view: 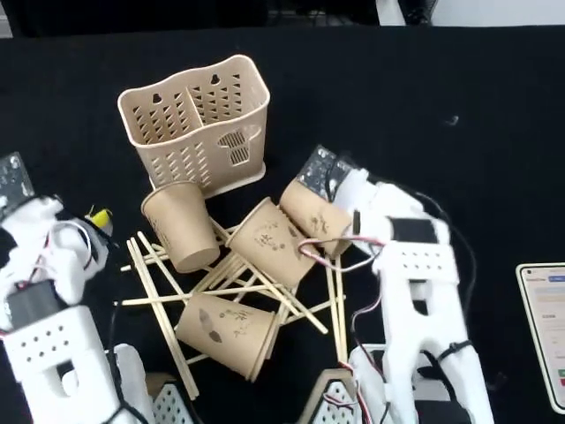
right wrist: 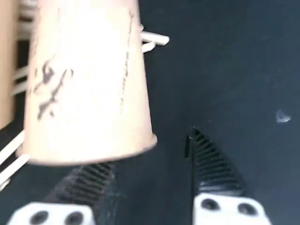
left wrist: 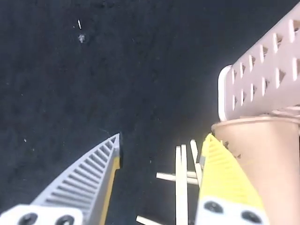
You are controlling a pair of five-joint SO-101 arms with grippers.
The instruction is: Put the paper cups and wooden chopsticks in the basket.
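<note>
A paper cup is shown lying on its side right at the right gripper, mouth facing the wrist, long axis running straight out ahead along the fingers. It is not centred btwn them. It is seen over one finger, whose tip is hidden at the rim (under or inside, cannot be told). The other finger is set apart to the side, w/ bare black table btwn. The jaws are spread, nothing gripped. From above, the paper cup is seen at that arm's tip, so the right arm is judged nearer; a sideways shift is prob. needed before closing. The left gripper is also spread and holding nothing. Wooden chopsticks are seen btwn its fingers, a second cup just outside the yellow finger, and the basket just beyond that.
</note>
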